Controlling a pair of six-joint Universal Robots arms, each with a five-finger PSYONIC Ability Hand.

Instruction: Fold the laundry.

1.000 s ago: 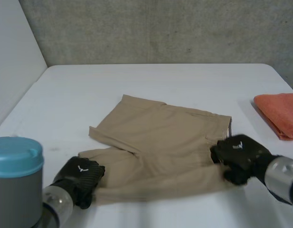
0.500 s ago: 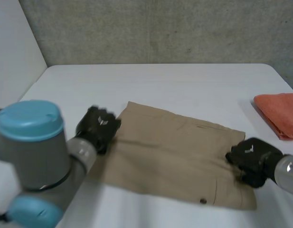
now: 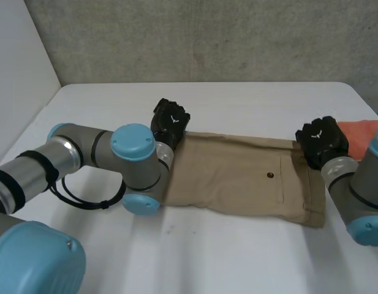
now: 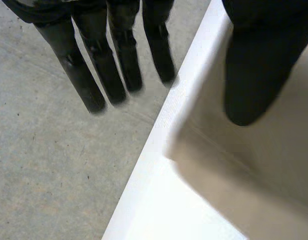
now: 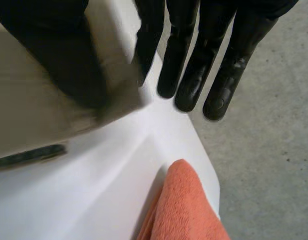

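Tan shorts (image 3: 238,177) lie folded in half on the white table (image 3: 238,257), button side up. My left hand (image 3: 170,119) hovers at their far left corner. In its wrist view the fingers (image 4: 114,65) stand straight and apart from the thumb (image 4: 258,65), which hangs over the cloth (image 4: 263,165) without gripping it. At the far right waistband corner sits my right hand (image 3: 322,139). There the thumb (image 5: 69,60) is over the shorts' corner (image 5: 24,110), apart from the straight fingers (image 5: 193,65).
A folded orange towel (image 3: 362,131) lies just right of my right hand, close to the table's right edge, and under its fingertips in the right wrist view (image 5: 183,210). Concrete floor (image 4: 54,165) shows beyond the table's far edge. My left arm (image 3: 133,165) lies across the table's left half.
Both hands carried the shorts' near edge up and over to the far side, folding them in half. The left hand's fingers have since straightened off the cloth.
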